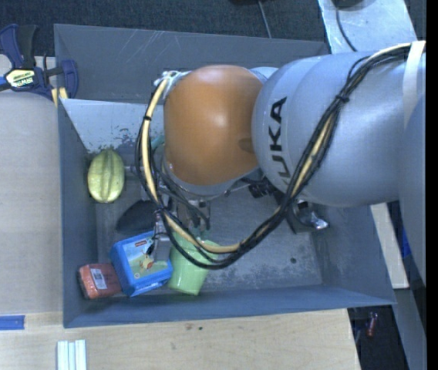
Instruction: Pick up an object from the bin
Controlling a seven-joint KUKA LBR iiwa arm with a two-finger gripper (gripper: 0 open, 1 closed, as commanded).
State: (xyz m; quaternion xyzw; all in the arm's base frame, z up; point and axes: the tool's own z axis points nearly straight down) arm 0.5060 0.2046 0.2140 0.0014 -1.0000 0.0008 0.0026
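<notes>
Camera view: blue box (139, 266) beneath jaws.

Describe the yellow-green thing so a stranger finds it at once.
Start at the left wall of the grey metal bin. Beside it, midway, lies a yellow-green oval fruit. Only it is ribbed lengthwise; the blue box, red packet and green cup lie lower down.

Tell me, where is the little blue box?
In the camera view the blue box lies near the lower-left corner of the bin, between a reddish-brown packet on its left and a light green cup on its right.
</notes>
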